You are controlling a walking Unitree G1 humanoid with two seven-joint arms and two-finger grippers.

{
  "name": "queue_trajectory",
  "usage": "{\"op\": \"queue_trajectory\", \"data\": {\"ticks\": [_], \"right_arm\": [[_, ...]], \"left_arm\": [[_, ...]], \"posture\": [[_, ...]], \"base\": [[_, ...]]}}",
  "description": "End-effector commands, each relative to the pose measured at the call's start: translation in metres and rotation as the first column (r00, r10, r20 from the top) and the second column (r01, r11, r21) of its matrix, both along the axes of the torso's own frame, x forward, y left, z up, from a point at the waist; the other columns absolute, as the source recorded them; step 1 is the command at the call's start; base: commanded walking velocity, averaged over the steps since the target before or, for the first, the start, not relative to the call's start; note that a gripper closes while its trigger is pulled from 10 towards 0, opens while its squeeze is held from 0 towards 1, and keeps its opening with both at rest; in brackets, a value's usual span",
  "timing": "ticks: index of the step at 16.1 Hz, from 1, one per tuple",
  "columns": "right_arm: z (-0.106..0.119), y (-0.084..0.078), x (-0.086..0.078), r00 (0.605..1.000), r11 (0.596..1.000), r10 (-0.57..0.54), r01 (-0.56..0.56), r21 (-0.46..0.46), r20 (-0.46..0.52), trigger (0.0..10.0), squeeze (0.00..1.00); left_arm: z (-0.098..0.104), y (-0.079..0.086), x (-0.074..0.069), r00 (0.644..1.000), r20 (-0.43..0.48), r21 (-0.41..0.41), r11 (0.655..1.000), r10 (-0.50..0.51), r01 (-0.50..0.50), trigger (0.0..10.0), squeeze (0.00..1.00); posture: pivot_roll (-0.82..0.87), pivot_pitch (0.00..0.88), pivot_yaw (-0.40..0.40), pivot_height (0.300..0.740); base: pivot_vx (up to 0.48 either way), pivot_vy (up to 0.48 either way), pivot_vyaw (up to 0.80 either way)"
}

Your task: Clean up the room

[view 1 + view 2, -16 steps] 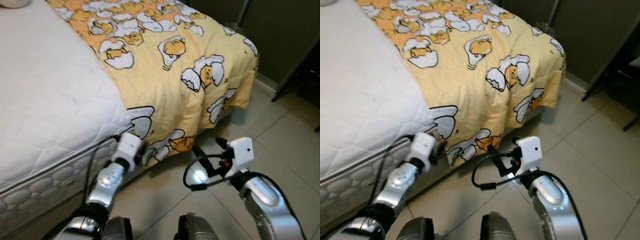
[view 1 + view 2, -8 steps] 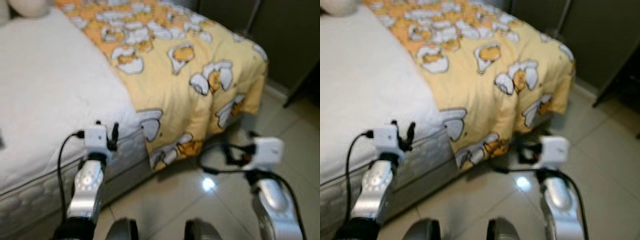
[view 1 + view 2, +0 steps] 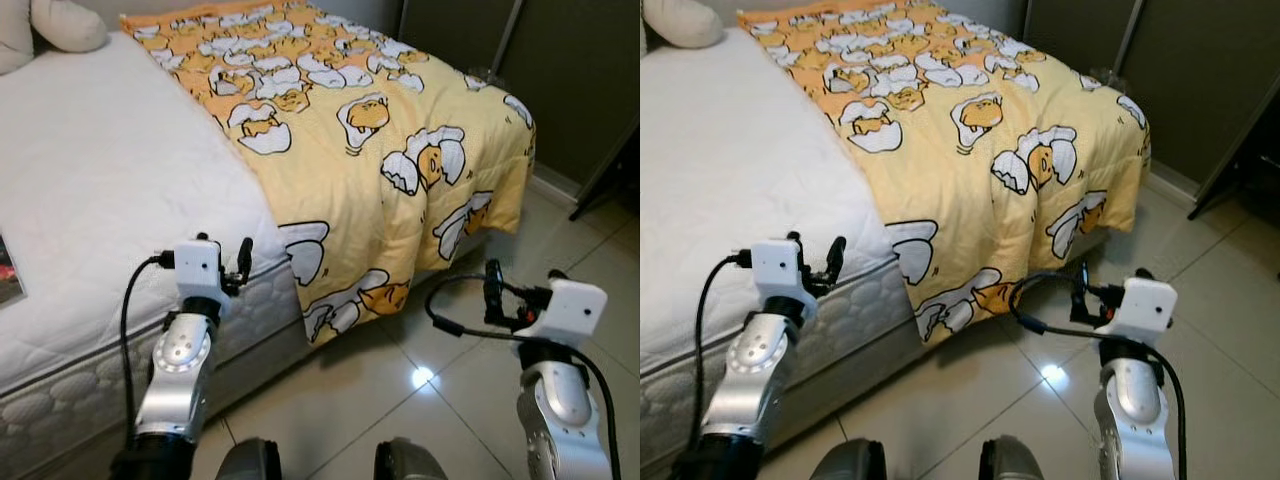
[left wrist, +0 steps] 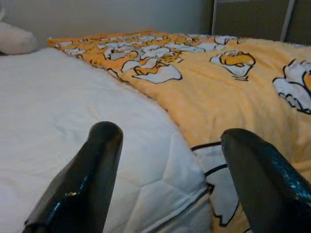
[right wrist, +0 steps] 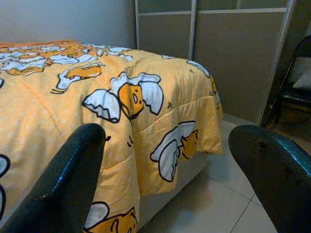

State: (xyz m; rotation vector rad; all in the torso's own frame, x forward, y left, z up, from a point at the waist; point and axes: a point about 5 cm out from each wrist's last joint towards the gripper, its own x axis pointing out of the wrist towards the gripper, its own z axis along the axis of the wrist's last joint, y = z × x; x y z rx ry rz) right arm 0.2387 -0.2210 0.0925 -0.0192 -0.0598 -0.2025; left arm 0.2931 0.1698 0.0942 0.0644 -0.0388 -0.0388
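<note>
A yellow quilted blanket printed with egg cartoons (image 3: pixel 370 150) covers the right half of a white quilted mattress (image 3: pixel 100 200), its corner draping over the edge toward the pale tiled floor (image 3: pixel 400 380). Left gripper (image 4: pixel 165 160) is raised at the mattress edge, fingers spread, holding nothing. Right gripper (image 5: pixel 170 170) hangs over the floor facing the draped corner, fingers spread, empty. A cream pillow (image 3: pixel 65 22) lies at the head.

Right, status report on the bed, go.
Left gripper open at the mattress edge, empty. Right gripper open over the floor tiles, empty. Yellow blanket covers half the bed, corner hanging. Nothing in the way.
</note>
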Motion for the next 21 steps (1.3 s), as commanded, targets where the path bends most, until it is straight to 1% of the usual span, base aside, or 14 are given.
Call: {"op": "queue_trajectory", "data": {"ticks": [1,4,6,8,10,11,12,13,14,15,16,17,18,21], "right_arm": [[0.001,0.002,0.000,1.000,1.000,0.014,-0.014,-0.023,0.009,10.0,1.00],[0.001,0.006,0.003,0.999,0.999,0.035,-0.035,-0.030,0.007,10.0,1.00],[0.001,0.008,0.003,0.998,0.998,0.057,-0.056,-0.031,0.008,10.0,1.00],[0.000,0.009,0.001,0.997,0.996,0.076,-0.075,-0.041,0.012,10.0,1.00],[-0.003,0.007,0.000,0.998,0.998,0.067,-0.067,-0.008,-0.001,10.0,1.00],[-0.003,0.008,0.001,0.997,0.997,0.072,-0.072,-0.013,-0.005,10.0,1.00],[-0.007,0.011,0.000,0.995,0.995,0.098,-0.098,0.006,-0.015,10.0,1.00],[-0.006,0.009,0.001,0.995,0.995,0.096,-0.096,-0.004,-0.012,10.0,1.00],[-0.002,0.007,0.001,0.996,0.996,0.088,-0.088,-0.018,0.003,10.0,1.00],[0.002,0.006,0.003,0.995,0.995,0.096,-0.095,-0.042,0.024,10.0,1.00],[0.003,0.005,0.004,0.996,0.995,0.089,-0.088,-0.040,0.024,10.0,1.00],[0.002,0.006,0.007,0.995,0.994,0.103,-0.102,-0.033,0.011,10.0,0.32],[0.008,0.016,0.013,0.984,0.983,0.178,-0.177,-0.057,0.025,10.0,0.00],[0.009,0.012,0.018,0.987,0.986,0.161,-0.161,-0.039,0.012,10.0,0.00]], "left_arm": [[0.003,0.000,0.000,1.000,0.000,0.023,1.000,-0.012,0.012,10.0,1.00],[-0.005,0.004,0.000,0.999,-0.046,0.025,1.000,-0.001,0.002,10.0,1.00],[-0.017,0.002,-0.004,0.993,-0.111,-0.017,0.999,-0.037,0.036,10.0,1.00],[-0.021,0.004,-0.006,0.992,-0.115,0.091,0.994,-0.045,0.056,10.0,1.00],[-0.023,0.003,-0.005,0.989,-0.136,0.058,0.996,-0.060,0.069,10.0,1.00],[-0.022,0.003,-0.003,0.989,-0.134,0.054,0.996,-0.060,0.068,10.0,1.00],[-0.021,0.001,0.001,0.991,-0.120,0.004,0.998,-0.061,0.062,10.0,1.00],[-0.017,0.007,0.005,0.995,-0.099,-0.075,0.997,0.011,-0.018,10.0,1.00],[-0.012,0.012,0.006,0.996,-0.073,-0.110,0.992,0.053,-0.061,10.0,1.00],[-0.004,0.007,0.006,1.000,-0.022,-0.068,0.998,0.014,-0.016,10.0,1.00],[-0.003,0.005,0.006,1.000,-0.021,-0.058,0.998,0.008,-0.009,10.0,1.00],[-0.004,0.004,0.006,1.000,-0.030,-0.037,0.999,0.005,-0.006,10.0,0.41],[-0.008,0.004,0.009,0.999,-0.046,0.042,0.999,0.027,-0.025,10.0,0.00],[-0.007,-0.006,0.012,0.999,-0.034,0.034,0.999,-0.012,0.013,10.0,0.00]], "posture": [[-0.13,0.000,0.026,0.667],[-0.12,0.000,0.025,0.667],[-0.13,0.000,0.025,0.667],[-0.13,0.000,0.023,0.667],[-0.14,0.000,0.023,0.667],[-0.14,0.000,0.022,0.667],[-0.14,0.000,0.019,0.667],[-0.14,0.000,0.017,0.667],[-0.14,0.000,0.015,0.667],[-0.13,0.000,0.014,0.667],[-0.13,0.000,0.013,0.667],[-0.13,0.000,0.011,0.667],[-0.14,0.000,0.011,0.667],[-0.14,0.000,0.011,0.667]], "base": [[0.000,0.000,0.00],[0.000,0.000,0.00],[0.000,0.000,0.00],[0.000,0.000,0.00],[0.000,0.000,0.00],[0.000,0.000,0.00],[0.000,0.000,0.00],[0.000,0.000,0.00],[0.000,0.000,0.00],[0.000,0.000,0.00],[0.000,0.000,0.00],[0.000,0.000,0.00],[0.000,0.000,0.00],[0.000,0.000,0.62]]}}
